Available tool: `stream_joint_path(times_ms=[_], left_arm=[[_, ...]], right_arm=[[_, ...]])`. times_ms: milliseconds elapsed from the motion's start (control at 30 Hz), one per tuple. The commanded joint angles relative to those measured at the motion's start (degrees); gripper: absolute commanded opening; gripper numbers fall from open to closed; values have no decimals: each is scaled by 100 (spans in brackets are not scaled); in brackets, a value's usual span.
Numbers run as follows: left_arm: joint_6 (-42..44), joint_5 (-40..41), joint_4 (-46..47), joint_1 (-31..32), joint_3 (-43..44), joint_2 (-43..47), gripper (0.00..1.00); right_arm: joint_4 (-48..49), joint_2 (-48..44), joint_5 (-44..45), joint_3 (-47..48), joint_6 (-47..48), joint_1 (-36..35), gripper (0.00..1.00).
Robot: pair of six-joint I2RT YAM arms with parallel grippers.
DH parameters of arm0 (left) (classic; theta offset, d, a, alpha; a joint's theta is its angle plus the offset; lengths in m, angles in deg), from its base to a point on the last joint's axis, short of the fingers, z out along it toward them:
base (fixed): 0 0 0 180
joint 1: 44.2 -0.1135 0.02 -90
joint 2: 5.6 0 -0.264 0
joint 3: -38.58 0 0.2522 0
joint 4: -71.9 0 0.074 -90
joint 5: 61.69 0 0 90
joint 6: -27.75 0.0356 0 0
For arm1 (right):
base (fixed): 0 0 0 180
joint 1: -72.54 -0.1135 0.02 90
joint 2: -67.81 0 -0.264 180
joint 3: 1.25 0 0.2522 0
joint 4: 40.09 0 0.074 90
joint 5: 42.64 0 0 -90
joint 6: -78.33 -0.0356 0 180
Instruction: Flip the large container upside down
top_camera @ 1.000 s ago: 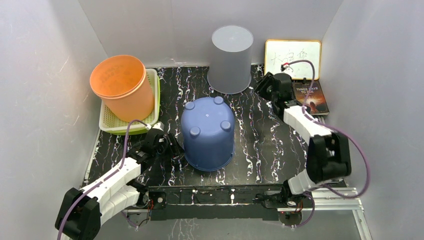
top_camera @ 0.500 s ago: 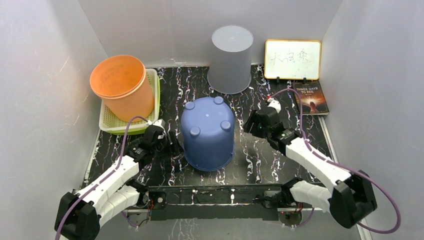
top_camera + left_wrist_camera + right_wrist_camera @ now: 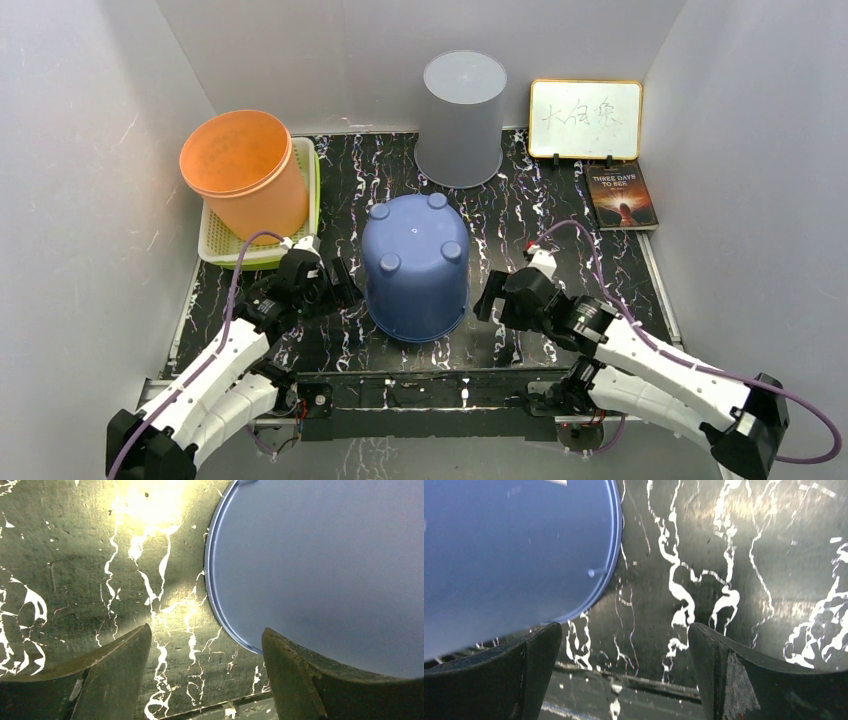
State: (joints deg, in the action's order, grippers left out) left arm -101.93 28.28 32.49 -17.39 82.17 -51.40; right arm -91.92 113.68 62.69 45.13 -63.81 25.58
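Observation:
The large blue container stands upside down in the middle of the black marbled table, its small round feet pointing up. My left gripper is open just to its left, close to its lower wall and holding nothing. My right gripper is open just to its right, also with nothing in it. The left wrist view shows the container's wall and rim beside the right fingertip, with the left gripper over bare table. The right wrist view shows the container above the left fingertip of the right gripper.
An orange bucket leans in a yellow-green tray at the back left. A grey container stands upside down at the back. A whiteboard and a book sit at the back right. White walls close in on three sides.
The right arm has swung from the back right, near the whiteboard, down to the blue container's right side. Both grippers have opened wider. The left gripper has edged slightly up along the container.

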Motion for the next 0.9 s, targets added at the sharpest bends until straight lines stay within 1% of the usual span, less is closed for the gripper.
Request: stream_joint_path(times_ms=[0,67,100,133,233,333,433,533,700,867], left_arm=[[-4,183,-393,9,348,173,84],[-14,219,-458,9,394,206,90],[-13,229,-478,9,396,222,96],[-28,239,-494,9,408,235,98],[-31,254,-588,10,435,255,99],[-61,262,-696,9,509,277,98],[-75,333,-830,4,652,318,98],[-75,419,-1021,13,806,343,98],[-60,549,-1313,9,1025,375,98],[-50,548,-1332,10,1022,479,98]], right_arm=[[-576,-441,101,-91,-627,-415,98],[-515,-557,-16,-194,-653,-522,98],[-434,-569,-52,-235,-624,-546,98],[-288,-545,-89,-268,-569,-555,98],[334,-256,-279,-323,-401,-603,98],[1048,336,-337,-327,-300,-755,98],[1725,998,-279,-179,-188,-1033,98],[2162,1541,-96,50,-201,-1338,98],[3294,1751,-100,-89,-433,-1386,98],[4069,2118,481,52,-542,-1386,98]])
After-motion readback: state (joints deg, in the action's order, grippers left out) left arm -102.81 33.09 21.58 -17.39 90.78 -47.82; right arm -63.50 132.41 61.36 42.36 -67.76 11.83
